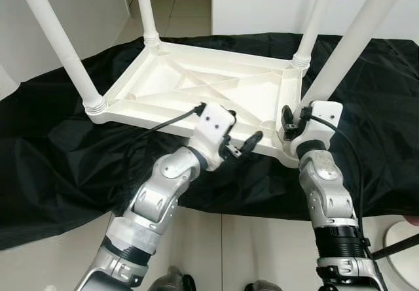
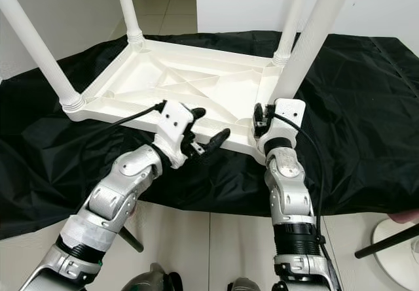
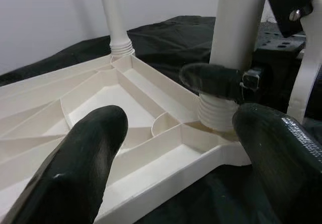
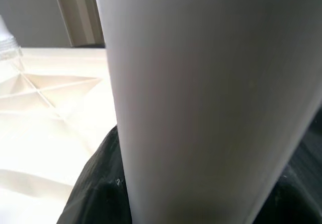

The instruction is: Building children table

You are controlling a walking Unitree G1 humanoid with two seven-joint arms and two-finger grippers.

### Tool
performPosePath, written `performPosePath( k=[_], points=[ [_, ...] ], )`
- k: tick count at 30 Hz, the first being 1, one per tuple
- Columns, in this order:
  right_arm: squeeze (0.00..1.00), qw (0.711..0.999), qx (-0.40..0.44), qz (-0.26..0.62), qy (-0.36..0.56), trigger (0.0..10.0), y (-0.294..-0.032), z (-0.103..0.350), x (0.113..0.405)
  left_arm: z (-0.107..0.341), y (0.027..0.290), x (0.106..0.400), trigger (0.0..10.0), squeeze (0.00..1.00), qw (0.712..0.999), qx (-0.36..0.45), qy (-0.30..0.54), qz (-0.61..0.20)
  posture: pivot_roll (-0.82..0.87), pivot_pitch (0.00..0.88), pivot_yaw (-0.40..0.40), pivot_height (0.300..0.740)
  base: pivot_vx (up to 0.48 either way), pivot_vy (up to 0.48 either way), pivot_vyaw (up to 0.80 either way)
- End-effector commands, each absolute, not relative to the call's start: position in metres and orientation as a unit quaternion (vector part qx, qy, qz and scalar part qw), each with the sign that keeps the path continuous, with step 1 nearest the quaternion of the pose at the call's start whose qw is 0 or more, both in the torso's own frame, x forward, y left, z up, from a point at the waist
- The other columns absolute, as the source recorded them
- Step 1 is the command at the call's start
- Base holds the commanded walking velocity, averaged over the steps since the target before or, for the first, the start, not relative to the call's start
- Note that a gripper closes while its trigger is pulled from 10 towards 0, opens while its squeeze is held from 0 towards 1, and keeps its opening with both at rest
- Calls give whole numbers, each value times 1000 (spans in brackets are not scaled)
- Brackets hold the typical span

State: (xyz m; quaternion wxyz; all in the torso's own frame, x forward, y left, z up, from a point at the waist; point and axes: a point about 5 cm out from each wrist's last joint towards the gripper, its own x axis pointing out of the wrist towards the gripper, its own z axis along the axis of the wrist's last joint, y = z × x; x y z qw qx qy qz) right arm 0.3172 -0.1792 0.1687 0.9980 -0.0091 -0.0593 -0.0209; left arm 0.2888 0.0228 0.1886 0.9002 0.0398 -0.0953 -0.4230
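A white plastic children's table [image 1: 196, 82] lies upside down on a black cloth [image 1: 59, 154], its legs pointing up. My right gripper [image 1: 296, 116] is shut on the near right leg [image 1: 353, 42] just above its threaded base; in the left wrist view one black finger [image 3: 216, 80] wraps that leg [image 3: 236, 22]. The same leg [image 4: 201, 103] stands very close in the right wrist view. My left gripper [image 1: 241, 129] is open at the table's near edge, left of that corner, with nothing between its fingers [image 3: 75, 168].
The near left leg [image 1: 62, 42] and two far legs [image 1: 145, 10] stand upright in their corners. Pale tiled floor [image 1: 249, 252] lies in front of the cloth. A white round base [image 1: 402, 239] with a black rod sits at the lower right. White walls lie behind.
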Motion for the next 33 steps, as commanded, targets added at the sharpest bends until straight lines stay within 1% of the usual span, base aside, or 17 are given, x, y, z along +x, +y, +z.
performPosePath(
  k=[1, 9, 12, 13, 15, 18, 25, 28, 33],
  points=[
    [0, 998, -21, -9, -53, 10000, -178, 169, 316, 183, 25, 288, 10000, 0, 897, 55, -92, -430, -43, 0, 52, 740, 0, 0, 0],
    [0, 998, -36, -4, -42, 10000, -179, 167, 314, 183, 25, 286, 10000, 0, 894, 60, -98, -432, -40, 0, 50, 740, 0, 0, 0],
    [0, 999, -42, -1, -34, 10000, -181, 161, 312, 181, 24, 282, 10000, 0, 889, 67, -103, -442, -38, 0, 49, 740, 0, 0, 0],
    [0, 999, -48, 5, -25, 10000, -181, 152, 308, 176, 22, 277, 10000, 0, 881, 69, -94, -459, -38, 0, 49, 740, 0, 0, 0],
    [0, 998, -52, 7, -21, 10000, -181, 149, 308, 173, 22, 276, 10000, 0, 879, 69, -88, -464, -38, 0, 49, 740, 0, 0, 0],
    [0, 996, -89, 25, -20, 10000, -180, 146, 305, 163, 21, 274, 10000, 0, 875, 84, -69, -473, -38, 0, 51, 740, 0, 0, 0],
    [0, 994, -99, 47, -24, 10000, -179, 146, 303, 162, 20, 273, 10000, 0, 873, 81, -65, -476, -36, 0, 51, 740, 0, 0, 0],
    [0, 990, -119, 71, -25, 10000, -181, 139, 298, 162, 19, 270, 10000, 0, 870, 84, -66, -481, -34, 0, 56, 740, 0, 0, 0],
    [0, 988, -126, 91, -24, 10000, -182, 132, 294, 163, 20, 270, 10000, 0, 870, 86, -67, -482, -33, 0, 65, 740, 0, 0, 0]
  ],
)
